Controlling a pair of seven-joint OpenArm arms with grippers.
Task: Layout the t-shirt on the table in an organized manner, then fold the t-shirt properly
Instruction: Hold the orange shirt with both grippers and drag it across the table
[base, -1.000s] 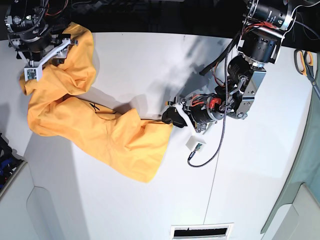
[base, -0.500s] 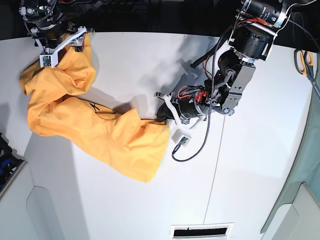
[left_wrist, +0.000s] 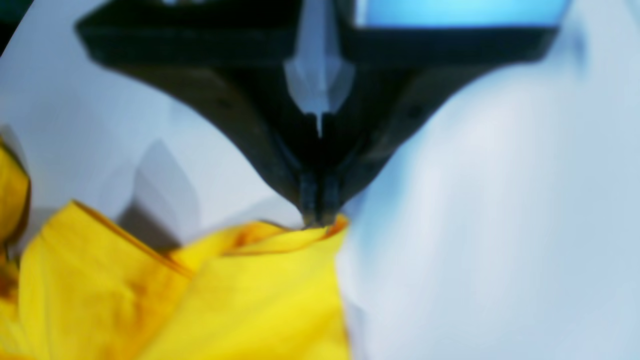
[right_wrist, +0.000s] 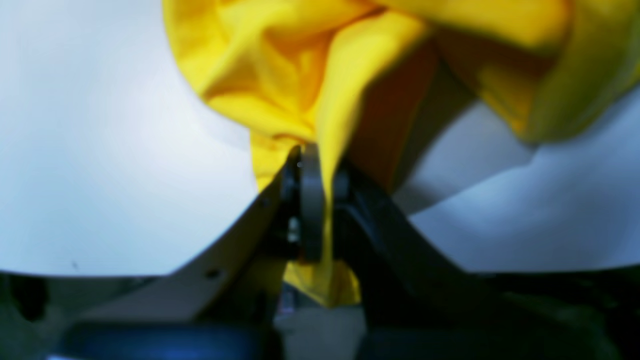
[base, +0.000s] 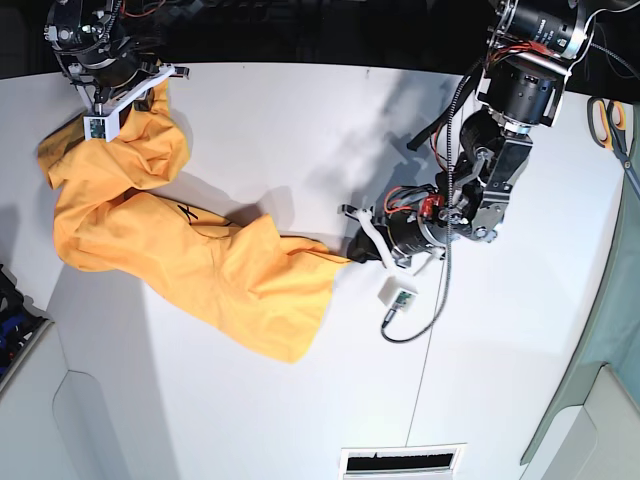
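Note:
The orange t-shirt (base: 200, 260) lies bunched in a long band on the white table (base: 300, 130), running from the far left corner toward the middle. My left gripper (base: 352, 252) is shut on the t-shirt's right-hand corner, low at the table. In the left wrist view the jaws (left_wrist: 319, 217) pinch a fold of the fabric (left_wrist: 225, 300). My right gripper (base: 150, 92) is shut on the upper left end of the t-shirt. The right wrist view shows cloth (right_wrist: 300, 75) clamped between its fingertips (right_wrist: 314, 190), with a flap hanging below them.
Scissors (base: 612, 125) lie at the table's right edge. A slotted vent (base: 403, 462) sits at the near edge. A dark object (base: 12, 320) pokes in at the left edge. Thin seam lines cross the tabletop.
Both grippers went from open to shut on the t-shirt. The left one then drew its corner slightly to the right, and the right one shifted a little at the far left corner.

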